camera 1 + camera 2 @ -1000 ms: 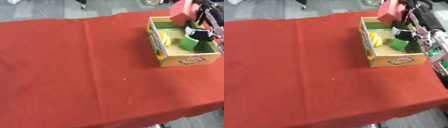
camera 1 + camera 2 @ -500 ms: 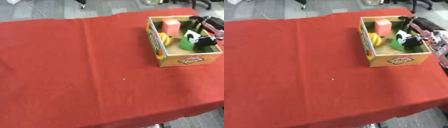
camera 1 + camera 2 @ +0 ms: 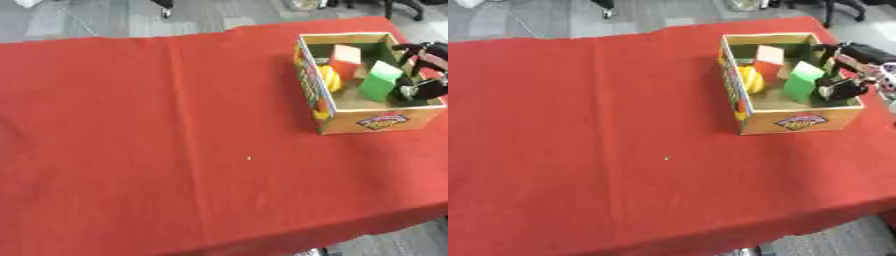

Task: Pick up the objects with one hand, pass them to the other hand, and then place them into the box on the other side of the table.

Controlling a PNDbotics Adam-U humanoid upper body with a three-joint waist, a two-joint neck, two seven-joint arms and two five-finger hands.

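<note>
A cardboard box [image 3: 798, 121] stands at the table's right side. Inside it lie a pink-red block [image 3: 768, 60], a green block [image 3: 800, 80] and a yellow thing [image 3: 751, 80] like a banana. My right hand [image 3: 839, 75] hangs over the box's right wall, black fingers relaxed beside the green block and holding nothing. The pink-red block leans near the box's far end, apart from the hand. My left hand shows in neither view.
A red cloth [image 3: 157, 130] covers the whole table. Its front edge runs along the bottom right, with grey floor [image 3: 833, 240] beyond. Chair legs and floor show past the far edge.
A second ago my right hand held the pink-red block above the box. The block now lies in the box, and the hand has let go and drawn back to the right wall.
</note>
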